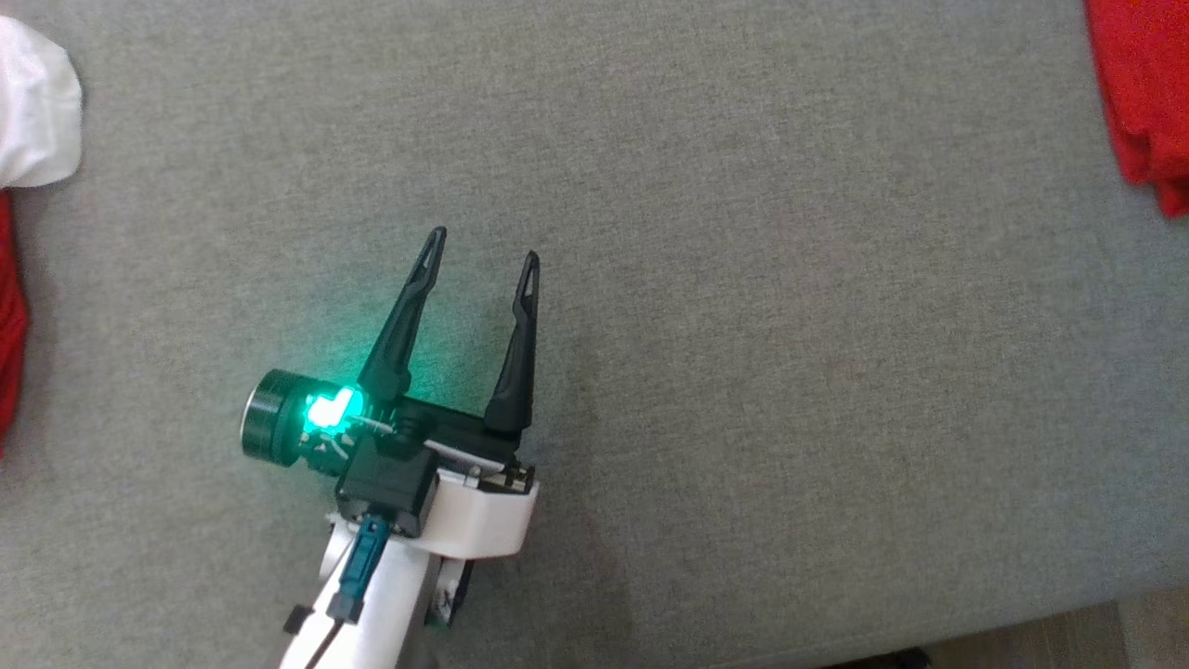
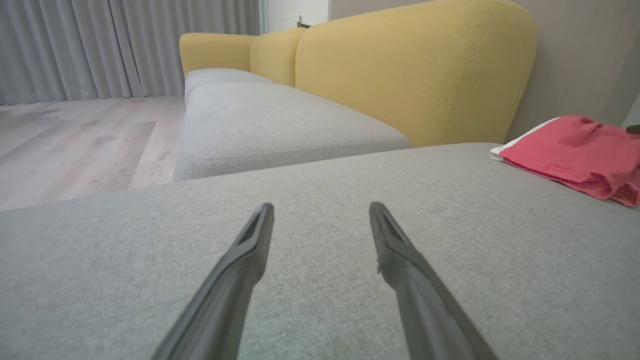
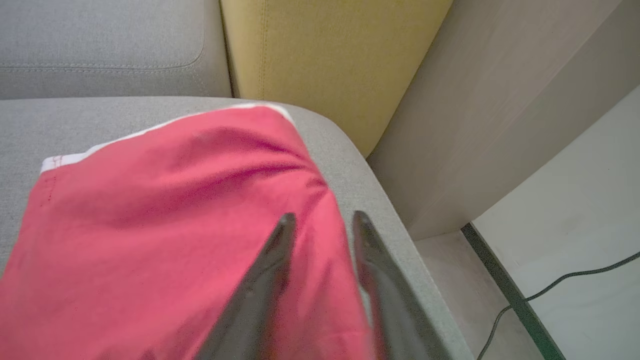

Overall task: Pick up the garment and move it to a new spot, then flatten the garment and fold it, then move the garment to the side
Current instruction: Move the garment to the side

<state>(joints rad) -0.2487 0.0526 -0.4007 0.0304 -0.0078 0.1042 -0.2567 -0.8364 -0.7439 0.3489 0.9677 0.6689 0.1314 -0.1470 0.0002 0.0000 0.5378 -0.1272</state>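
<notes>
Forearm and wrist of the left arm rose from the bottom edge of the head view. The left gripper (image 1: 484,244) pointed up that view and a little to the right, low over the grey cushion (image 1: 790,390). Its two dark fingers were spread wide, with bare upholstery in the gap between them. A green light (image 1: 330,409) glowed on the wrist housing.

In the right wrist view, the right gripper (image 3: 324,215) reached down over the rounded corner of the cushion. Its fingers were parted by a moderate gap in which red cloth showed. They were blurred, and whether their tips touched the fabric could not be told.

The red garment (image 3: 165,215) lay folded on that corner, with a white edge (image 3: 70,159) showing along its far side. It sat close to the yellow sofa back (image 3: 330,60) and directly under the right gripper. In the head view it lay at the upper right corner, well apart from the left gripper. In the left wrist view it was off to the right of the open fingers.

A white cloth (image 1: 32,107) and another red cloth (image 1: 7,316) lay at the left edge of the head view. A dark cable (image 3: 565,285) trailed on the pale floor beside the cushion.
</notes>
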